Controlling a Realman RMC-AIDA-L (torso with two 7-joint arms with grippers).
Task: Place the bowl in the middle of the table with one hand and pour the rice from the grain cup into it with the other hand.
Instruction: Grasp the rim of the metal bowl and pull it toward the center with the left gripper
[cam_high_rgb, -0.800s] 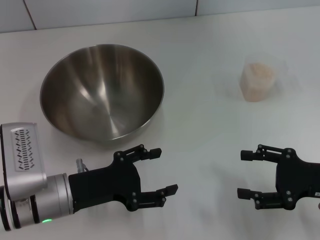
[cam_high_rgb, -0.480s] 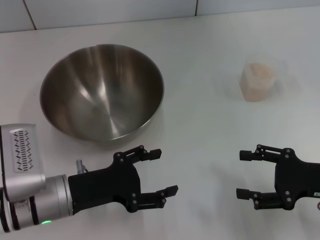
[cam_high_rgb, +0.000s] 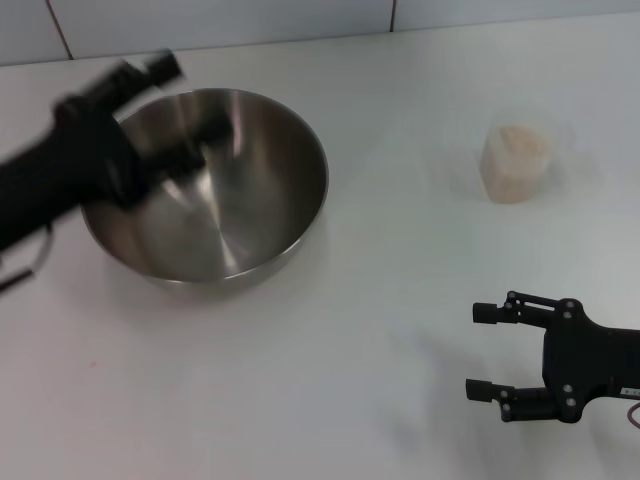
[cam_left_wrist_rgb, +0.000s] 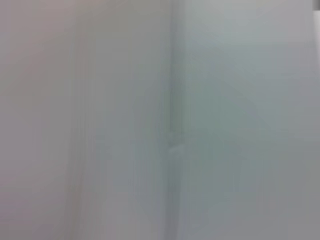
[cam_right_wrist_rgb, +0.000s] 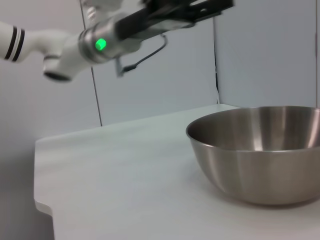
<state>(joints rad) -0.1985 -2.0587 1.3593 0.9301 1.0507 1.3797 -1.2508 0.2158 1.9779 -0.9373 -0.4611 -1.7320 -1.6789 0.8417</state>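
The steel bowl (cam_high_rgb: 250, 200) sits on the white table (cam_high_rgb: 380, 290) at the left, and it also shows in the right wrist view (cam_right_wrist_rgb: 260, 155). My left gripper (cam_high_rgb: 190, 98) is motion-blurred above the bowl's far left rim, fingers apart and empty. The left arm (cam_right_wrist_rgb: 125, 32) shows raised above the bowl in the right wrist view. The clear grain cup (cam_high_rgb: 513, 175), holding pale rice (cam_high_rgb: 518, 140), stands upright at the far right. My right gripper (cam_high_rgb: 485, 350) is open and empty, low over the table's near right, well short of the cup. The left wrist view is a grey blur.
A tiled wall (cam_high_rgb: 300, 20) runs along the table's far edge. The table's edge and a rounded corner (cam_right_wrist_rgb: 45, 205) show in the right wrist view. Bare tabletop lies between the bowl and the cup.
My left arm has swung from the table's near left, up and away, to above the bowl's far left rim. The right gripper has barely shifted. Bowl and cup have not moved.
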